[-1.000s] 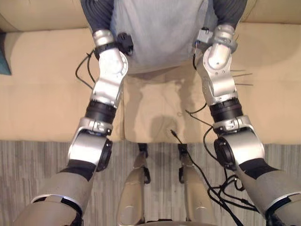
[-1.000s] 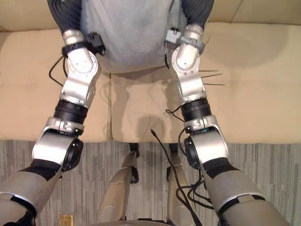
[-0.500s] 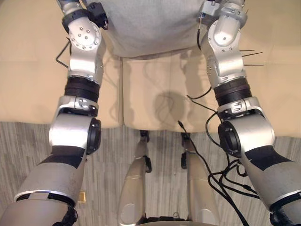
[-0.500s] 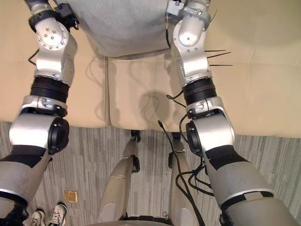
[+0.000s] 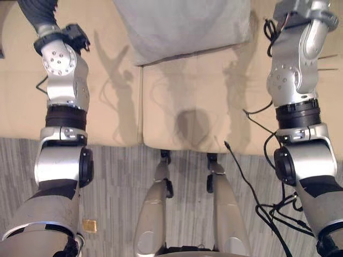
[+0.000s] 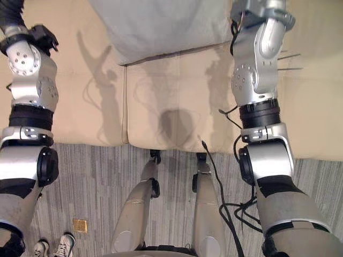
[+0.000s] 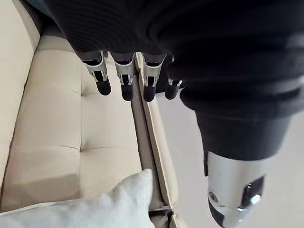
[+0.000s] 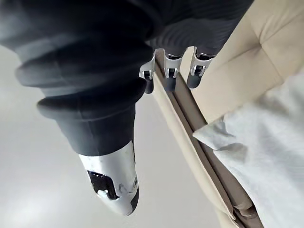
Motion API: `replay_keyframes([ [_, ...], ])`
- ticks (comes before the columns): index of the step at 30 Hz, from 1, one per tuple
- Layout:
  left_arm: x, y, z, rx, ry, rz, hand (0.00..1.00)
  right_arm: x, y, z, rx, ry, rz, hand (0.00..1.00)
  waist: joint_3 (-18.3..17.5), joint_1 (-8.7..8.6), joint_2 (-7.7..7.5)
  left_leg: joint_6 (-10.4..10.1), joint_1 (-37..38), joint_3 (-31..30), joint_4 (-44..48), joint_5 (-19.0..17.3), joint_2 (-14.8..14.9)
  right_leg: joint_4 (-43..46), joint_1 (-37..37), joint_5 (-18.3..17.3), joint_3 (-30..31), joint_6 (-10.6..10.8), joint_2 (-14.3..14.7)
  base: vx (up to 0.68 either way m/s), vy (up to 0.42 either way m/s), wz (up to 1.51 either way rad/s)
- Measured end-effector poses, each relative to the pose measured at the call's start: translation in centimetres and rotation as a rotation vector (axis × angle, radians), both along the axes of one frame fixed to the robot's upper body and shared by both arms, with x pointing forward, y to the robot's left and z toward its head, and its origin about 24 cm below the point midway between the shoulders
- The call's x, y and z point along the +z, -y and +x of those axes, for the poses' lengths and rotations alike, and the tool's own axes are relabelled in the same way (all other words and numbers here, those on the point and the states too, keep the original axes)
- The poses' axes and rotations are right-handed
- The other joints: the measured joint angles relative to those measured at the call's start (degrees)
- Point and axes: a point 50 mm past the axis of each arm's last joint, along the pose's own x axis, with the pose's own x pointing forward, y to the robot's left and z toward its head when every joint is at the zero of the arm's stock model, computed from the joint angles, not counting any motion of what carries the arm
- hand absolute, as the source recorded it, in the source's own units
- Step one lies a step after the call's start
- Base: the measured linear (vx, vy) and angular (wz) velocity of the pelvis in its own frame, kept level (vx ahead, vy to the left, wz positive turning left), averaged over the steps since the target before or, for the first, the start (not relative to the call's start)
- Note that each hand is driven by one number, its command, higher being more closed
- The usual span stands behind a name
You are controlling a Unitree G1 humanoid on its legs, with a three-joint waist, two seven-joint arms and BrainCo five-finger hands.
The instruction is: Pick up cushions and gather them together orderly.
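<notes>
On the beige sofa (image 5: 187,107), toward the back of its seat, a pale grey cushion (image 5: 182,27) leans upright against the backrest, across the seam between two seat pads. The left hand (image 7: 126,81) is held off the cushion's left corner, the right hand (image 8: 169,76) off its right corner. Both hands are seen with fingers straight, clear of the cushion, and nothing is grasped.
</notes>
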Motion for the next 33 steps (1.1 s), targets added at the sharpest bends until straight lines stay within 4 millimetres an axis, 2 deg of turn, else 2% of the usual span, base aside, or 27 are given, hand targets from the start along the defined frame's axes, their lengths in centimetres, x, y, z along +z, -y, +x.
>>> replay_keyframes([
  [2,-1.7,0.0,-0.2,-0.020,-0.020,0.010,0.00,-2.0,0.7,0.2,0.002,-0.039,0.004,0.00,0.00,-0.11,-0.01,0.01,0.13,0.00,0.00,0.01,0.05,0.00,0.14,0.01,-0.02,0.01,0.10,-0.02,-0.082,-0.01],
  [3,-4.0,0.4,-0.3,-0.046,-0.051,0.007,0.00,-4.4,1.7,0.1,-0.014,-0.080,0.013,0.00,0.00,-0.22,-0.01,0.20,0.84,0.00,0.00,0.15,0.10,-0.12,0.91,0.01,-0.01,0.01,0.11,-0.01,-0.074,0.00],
  [4,-5.2,0.7,-0.4,-0.063,-0.070,0.006,0.00,-5.6,2.2,0.0,-0.024,-0.101,0.015,0.00,-0.01,-0.21,-0.01,0.26,1.30,0.00,0.00,0.17,0.11,-0.25,1.45,0.01,0.00,0.01,0.10,0.01,-0.089,0.00],
  [5,-8.0,1.5,-0.8,-0.103,-0.114,-0.002,0.00,-8.2,3.2,-0.5,-0.057,-0.147,0.005,0.00,-0.03,-0.16,-0.06,0.30,2.36,0.01,0.00,0.10,0.12,-0.67,2.69,-0.02,-0.04,0.04,0.10,0.02,-0.073,-0.01],
  [6,-11.8,2.4,-1.5,-0.146,-0.186,-0.019,0.00,-11.3,4.0,-1.4,-0.118,-0.208,-0.029,0.00,-0.11,-0.13,-0.21,0.17,3.58,0.07,0.00,-0.56,0.25,-1.51,4.27,-0.03,-0.07,0.05,0.20,0.02,-0.070,-0.01],
  [7,-13.4,2.7,-1.9,-0.161,-0.220,-0.031,0.00,-12.5,4.2,-1.8,-0.140,-0.234,-0.043,0.00,-0.12,-0.19,-0.23,0.09,4.02,0.12,0.00,-0.82,0.31,-1.72,4.86,-0.05,-0.09,0.07,0.24,0.03,-0.067,-0.03],
  [8,-16.7,3.4,-2.8,-0.188,-0.299,-0.054,0.00,-15.1,4.4,-2.6,-0.184,-0.294,-0.076,0.00,-0.16,-0.28,-0.30,0.28,4.88,0.25,0.00,-1.52,0.42,-2.52,6.00,-0.06,-0.11,0.08,0.33,0.03,-0.066,-0.08],
  [9,-20.6,4.5,-4.3,-0.227,-0.403,-0.070,0.00,-18.2,4.5,-3.6,-0.229,-0.383,-0.126,0.00,-0.22,-0.31,-0.42,0.54,5.99,0.61,0.00,-2.04,0.54,-3.43,7.38,-0.07,0.00,0.11,0.44,0.03,-0.065,-0.08],
  [10,-22.0,5.0,-4.9,-0.245,-0.446,-0.068,0.00,-19.4,4.4,-4.0,-0.249,-0.421,-0.153,0.00,-0.25,-0.28,-0.47,0.58,6.42,0.68,0.00,-2.19,0.56,-3.78,7.98,-0.08,0.04,0.12,0.48,0.04,-0.066,-0.09],
  [11,-25.1,6.1,-6.4,-0.290,-0.548,-0.044,0.00,-22.2,4.3,-4.9,-0.292,-0.514,-0.220,0.00,-0.30,-0.42,-0.54,0.99,7.68,0.82,0.00,-2.63,0.65,-4.52,9.51,-0.10,0.12,0.08,0.59,0.05,-0.066,-0.04],
  [12,-26.9,6.8,-7.5,-0.326,-0.612,-0.023,0.00,-24.1,4.2,-5.6,-0.312,-0.585,-0.263,0.00,-0.52,-0.54,-0.66,1.09,8.50,0.84,0.00,-2.70,0.70,-5.00,10.61,-0.11,0.12,0.08,0.66,0.07,-0.083,-0.06],
  [13,-29.5,7.0,-9.5,-0.356,-0.713,0.020,0.00,-27.5,4.1,-7.0,-0.328,-0.709,-0.332,0.00,-1.48,-0.75,-1.14,0.65,9.90,0.86,0.00,-3.32,0.79,-5.90,12.24,-0.32,0.19,-0.14,0.84,0.06,-0.070,-0.04],
  [14,-30.5,6.9,-10.3,-0.361,-0.755,0.038,0.00,-28.9,4.0,-7.5,-0.332,-0.765,-0.364,0.00,-2.15,-1.00,-1.43,0.65,10.41,0.87,0.00,-3.39,0.79,-6.44,12.99,-0.32,0.18,-0.15,0.92,0.08,-0.069,-0.02],
  [15,-32.5,6.6,-12.0,-0.361,-0.845,0.054,0.00,-31.8,4.1,-8.7,-0.329,-0.883,-0.423,0.00,-3.81,-1.43,-1.73,0.75,11.58,0.81,0.00,-3.49,0.76,-7.36,14.74,-0.26,-0.07,-0.06,0.98,0.10,-0.064,0.04],
  [16,-34.8,6.1,-13.9,-0.358,-0.962,0.080,0.00,-35.5,4.6,-10.7,-0.324,-1.046,-0.491,0.00,-6.11,-1.58,-2.08,0.72,13.76,0.72,0.00,-4.15,0.73,-8.50,17.51,-0.32,-0.18,0.14,1.03,0.12,-0.062,0.05],
  [17,-35.7,5.9,-14.7,-0.353,-1.008,0.089,0.00,-37.0,4.9,-11.6,-0.320,-1.114,-0.521,0.00,-7.02,-1.63,-2.22,0.67,14.81,0.73,0.00,-4.40,0.71,-9.13,18.82,-0.33,-0.18,0.21,1.02,0.15,-0.055,0.02],
  [19,-38.9,4.5,-18.5,-0.326,-1.186,0.102,0.00,-42.1,6.1,-16.1,-0.293,-1.379,-0.624,0.00,-11.39,-2.17,-2.74,0.53,18.83,0.76,0.00,-6.29,0.52,-11.30,23.61,-0.99,-0.35,0.35,1.06,0.16,-0.045,-0.04],
  [20,-39.4,4.2,-19.2,-0.320,-1.220,0.106,0.00,-43.0,6.3,-16.9,-0.281,-1.428,-0.642,0.00,-12.15,-2.42,-2.85,0.58,19.56,0.76,-0.01,-6.48,0.42,-11.62,24.46,-1.24,-0.35,0.62,1.05,0.15,-0.025,-0.03],
  [22,-41.3,2.8,-22.1,-0.286,-1.353,0.119,0.00,-45.6,7.5,-20.5,-0.260,-1.606,-0.666,0.00,-14.76,-3.21,-3.02,0.75,22.62,0.83,-0.01,-7.57,0.02,-12.54,27.69,-1.71,-0.08,0.61,0.76,0.10,0.001,-0.05],
  [25,-42.1,1.5,-23.9,-0.270,-1.436,0.142,0.00,-47.3,8.5,-23.4,-0.231,-1.749,-0.661,0.00,-16.12,-3.40,-3.60,0.78,25.67,1.63,-0.02,-8.51,-0.05,-13.51,30.71,-1.72,0.55,0.64,0.67,0.06,0.011,-0.10],
  [29,-42.6,0.9,-25.5,-0.280,-1.498,0.145,0.00,-48.1,8.7,-24.5,-0.201,-1.815,-0.655,0.00,-17.17,-3.29,-4.64,0.88,28.13,4.40,-0.01,-9.03,0.05,-13.88,31.67,-1.61,3.40,0.68,0.92,-0.01,0.005,-0.32],
  [32,-42.7,0.9,-25.8,-0.293,-1.514,0.152,0.00,-47.9,8.4,-23.2,-0.192,-1.782,-0.657,0.00,-17.00,-2.87,-5.79,1.20,27.86,7.96,0.66,-9.29,0.03,-14.37,30.04,0.15,6.99,1.78,1.12,-0.03,0.009,-0.60],
  [33,-42.4,0.7,-25.3,-0.291,-1.501,0.165,0.00,-47.7,7.9,-22.3,-0.181,-1.759,-0.662,0.00,-17.09,-3.18,-6.59,1.96,24.59,8.98,4.62,-10.54,0.04,-14.45,28.58,1.70,7.82,3.13,0.70,-0.07,0.021,-0.45],
])
